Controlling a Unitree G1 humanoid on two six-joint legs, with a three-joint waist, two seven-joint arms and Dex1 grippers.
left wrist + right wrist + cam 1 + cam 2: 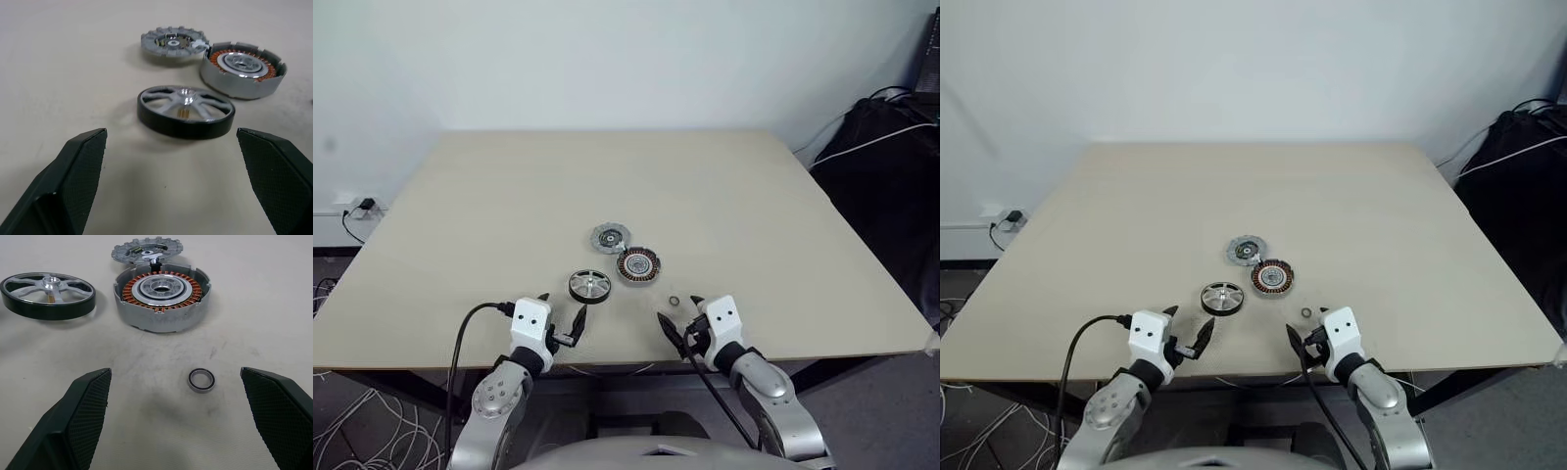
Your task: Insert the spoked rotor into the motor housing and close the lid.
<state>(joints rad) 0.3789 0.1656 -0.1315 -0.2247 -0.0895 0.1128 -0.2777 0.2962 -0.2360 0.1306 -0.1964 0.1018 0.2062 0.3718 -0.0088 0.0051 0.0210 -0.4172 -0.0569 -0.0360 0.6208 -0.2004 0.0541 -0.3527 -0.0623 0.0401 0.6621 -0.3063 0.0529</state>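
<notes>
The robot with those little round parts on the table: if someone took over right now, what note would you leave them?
Left gripper: open, holding nothing, near the table edge, facing the spoked rotor.
Right gripper: open, holding nothing; a small loose ring lies just ahead of it.
Motor housing: on the table, windings exposed, nothing inside. Lid: flat right behind it.
Done: nothing yet.
Left: pick up rotor, seat it in housing, close lid.

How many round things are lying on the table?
4: the spoked rotor nearest the left gripper, the motor housing, the lid behind it, a small ring by the right gripper.
</notes>
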